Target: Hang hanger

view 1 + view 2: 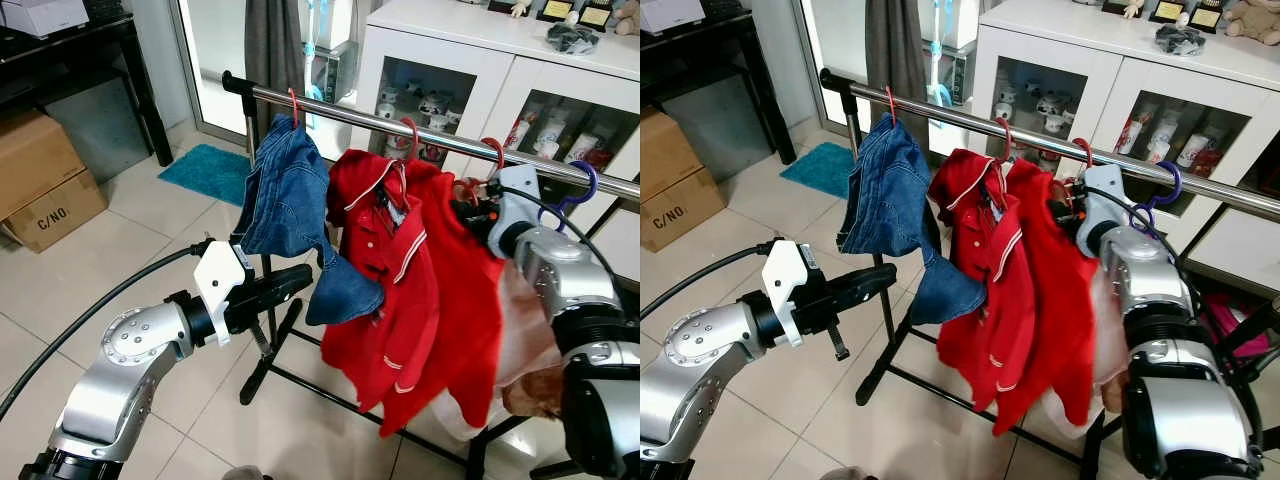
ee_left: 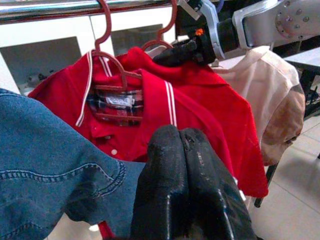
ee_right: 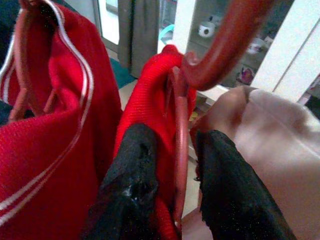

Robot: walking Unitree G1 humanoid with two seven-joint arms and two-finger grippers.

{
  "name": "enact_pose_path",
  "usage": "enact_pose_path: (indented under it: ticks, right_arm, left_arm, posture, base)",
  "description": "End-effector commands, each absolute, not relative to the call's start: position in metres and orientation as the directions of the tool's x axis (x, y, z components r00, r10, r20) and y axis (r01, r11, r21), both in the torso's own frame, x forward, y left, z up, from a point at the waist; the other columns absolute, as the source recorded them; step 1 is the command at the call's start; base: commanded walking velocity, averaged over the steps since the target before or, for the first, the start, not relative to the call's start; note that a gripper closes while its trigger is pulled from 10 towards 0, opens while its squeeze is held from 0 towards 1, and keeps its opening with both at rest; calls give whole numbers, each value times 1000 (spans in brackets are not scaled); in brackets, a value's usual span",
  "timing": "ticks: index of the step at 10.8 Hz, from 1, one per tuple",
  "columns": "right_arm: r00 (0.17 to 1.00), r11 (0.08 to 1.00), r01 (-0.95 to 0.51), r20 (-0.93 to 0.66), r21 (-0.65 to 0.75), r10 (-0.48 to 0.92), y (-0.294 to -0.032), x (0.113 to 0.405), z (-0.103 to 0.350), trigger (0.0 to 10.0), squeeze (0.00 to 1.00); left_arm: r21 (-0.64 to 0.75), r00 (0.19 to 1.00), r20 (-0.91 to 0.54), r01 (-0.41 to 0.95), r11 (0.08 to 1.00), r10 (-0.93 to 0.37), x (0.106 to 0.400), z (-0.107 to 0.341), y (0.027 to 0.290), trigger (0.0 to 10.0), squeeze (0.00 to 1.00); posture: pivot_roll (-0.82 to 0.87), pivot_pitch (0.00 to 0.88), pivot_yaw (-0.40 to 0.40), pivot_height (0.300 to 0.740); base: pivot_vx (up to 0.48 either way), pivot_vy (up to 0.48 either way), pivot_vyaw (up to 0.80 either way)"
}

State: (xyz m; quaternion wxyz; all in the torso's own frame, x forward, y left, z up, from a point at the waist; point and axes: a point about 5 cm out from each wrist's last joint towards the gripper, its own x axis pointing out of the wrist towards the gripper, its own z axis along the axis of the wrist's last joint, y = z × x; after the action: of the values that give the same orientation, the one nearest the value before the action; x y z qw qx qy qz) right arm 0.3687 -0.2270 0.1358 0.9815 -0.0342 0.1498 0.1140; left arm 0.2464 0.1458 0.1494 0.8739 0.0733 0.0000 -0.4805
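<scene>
A steel rail (image 1: 400, 115) carries several hung garments. From left to right these are a blue denim piece (image 1: 290, 200), a red jacket with white stripes (image 1: 385, 260), a plain red garment (image 1: 470, 300), and a beige one (image 1: 525, 340) on a purple hanger (image 1: 585, 185). The plain red garment's red hanger (image 3: 181, 150) has its hook (image 1: 493, 150) over the rail. My right gripper (image 3: 176, 134) is open around that hanger's neck just below the rail, one finger on each side. My left gripper (image 1: 300, 278) is shut and empty, held low beside the denim hem.
The rack's black base (image 1: 270, 360) stands on the tiled floor. Behind the rail is a white glass-door cabinet (image 1: 480, 60). A cardboard box (image 1: 40, 180), a black table (image 1: 100, 50) and a blue mat (image 1: 210, 170) lie to the left.
</scene>
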Motion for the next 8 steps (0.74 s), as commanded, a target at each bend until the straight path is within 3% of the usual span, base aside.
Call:
enact_pose_path:
  ticks: [1, 8]
  right_arm:
    - [930, 973, -229, -300, -14, 215, -228, 369, 137, 0, 0]
    - [947, 973, -226, -225, 41, 229, -228, 370, 151, 0, 0]
  left_arm:
    - [140, 535, -76, 841, 522, -841, 246, 150, 147, 10000, 0]
    - [161, 579, -77, 811, 563, -812, 252, 148, 147, 10000, 0]
  posture:
    - [-7, 0, -21, 740]
    - [-10, 0, -27, 740]
  base:
    - [0, 0, 0]
    - [0, 0, 0]
